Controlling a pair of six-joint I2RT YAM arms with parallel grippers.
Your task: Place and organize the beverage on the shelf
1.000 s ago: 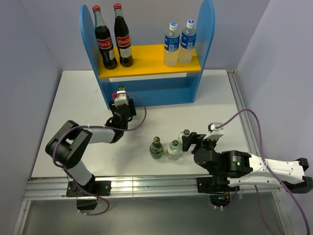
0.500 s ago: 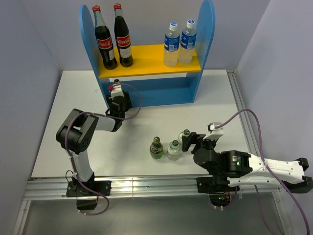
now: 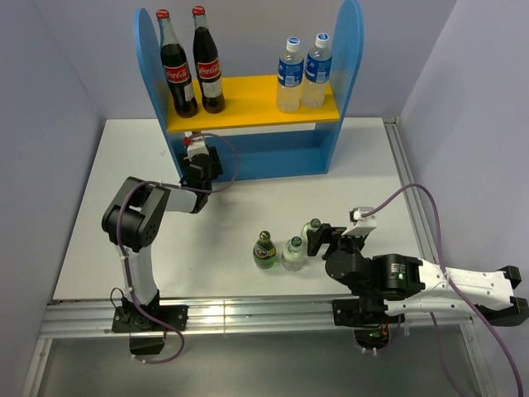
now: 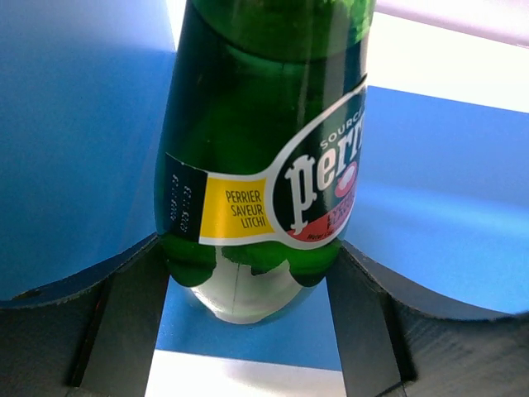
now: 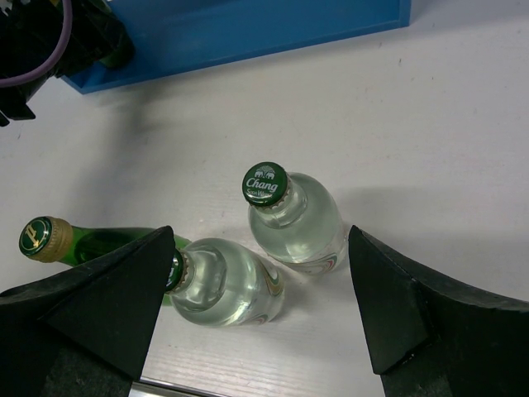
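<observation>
A green bottle is pinched upright in the jaws of the left gripper at the left end of the shelf's lower tier. Two clear bottles and a second green bottle are stood on the table, just before the spread jaws of the right gripper. Two water bottles are seen on the upper board.

Left gripper: moves away from the arm bases; now up against the front left corner of the shelf, where a second ago it stands short of it; green bottle travels in its grip, base now over the blue lower tier; left elbow draws in towards the shelf.
</observation>
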